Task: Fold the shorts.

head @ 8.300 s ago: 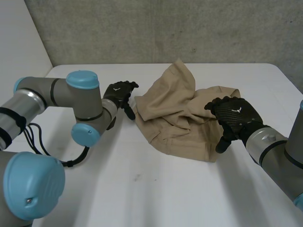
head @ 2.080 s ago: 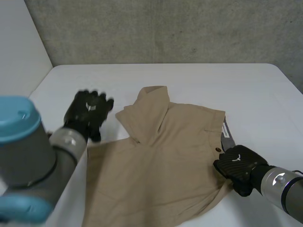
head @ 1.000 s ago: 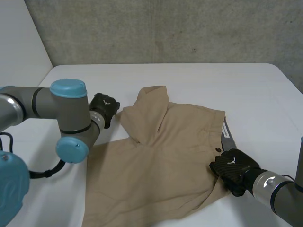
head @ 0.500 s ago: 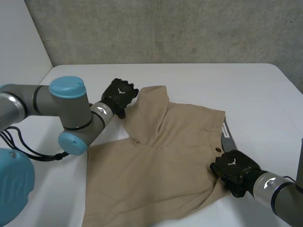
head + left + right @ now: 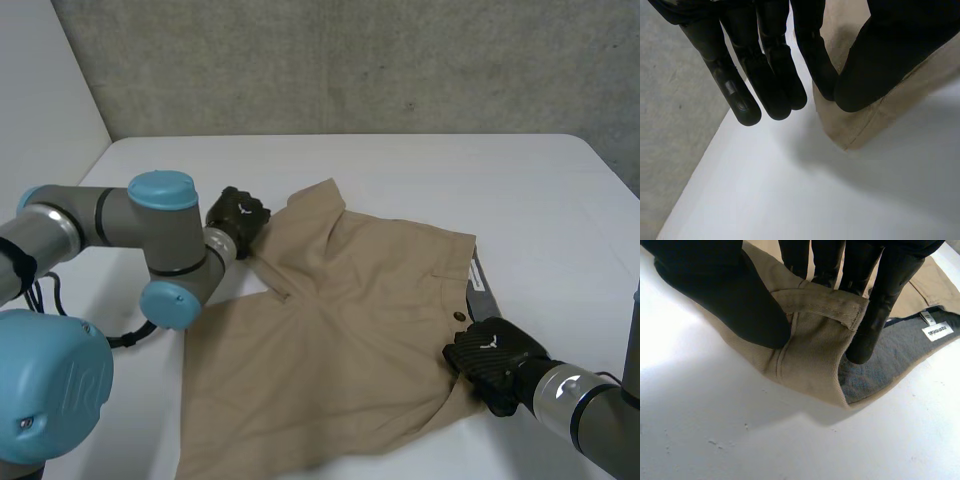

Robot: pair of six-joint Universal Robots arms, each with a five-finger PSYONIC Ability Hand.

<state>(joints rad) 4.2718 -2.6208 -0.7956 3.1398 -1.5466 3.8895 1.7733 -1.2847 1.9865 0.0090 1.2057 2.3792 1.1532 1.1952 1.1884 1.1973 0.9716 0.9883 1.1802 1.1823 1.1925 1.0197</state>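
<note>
The tan shorts (image 5: 340,330) lie mostly spread on the white table (image 5: 450,170), with one leg creased at the far left. My left hand (image 5: 237,215) is at that leg's outer corner. In the left wrist view its thumb (image 5: 880,55) and one finger pinch the hem (image 5: 860,125), while the other fingers stay straight. My right hand (image 5: 488,360) is at the waistband's near right corner. In the right wrist view its thumb (image 5: 725,295) and fingers grip the tan waistband (image 5: 815,335), beside the grey lining (image 5: 890,365) and a white label (image 5: 936,332).
A grey concrete wall (image 5: 350,60) stands behind the table's far edge, and a white side wall (image 5: 40,110) rises at the left. Bare tabletop lies beyond the shorts and to their right.
My left hand went to the far left leg, closed on its corner and drew it slightly outward, so the raised flap lies flatter. My right hand has stayed on the waistband.
</note>
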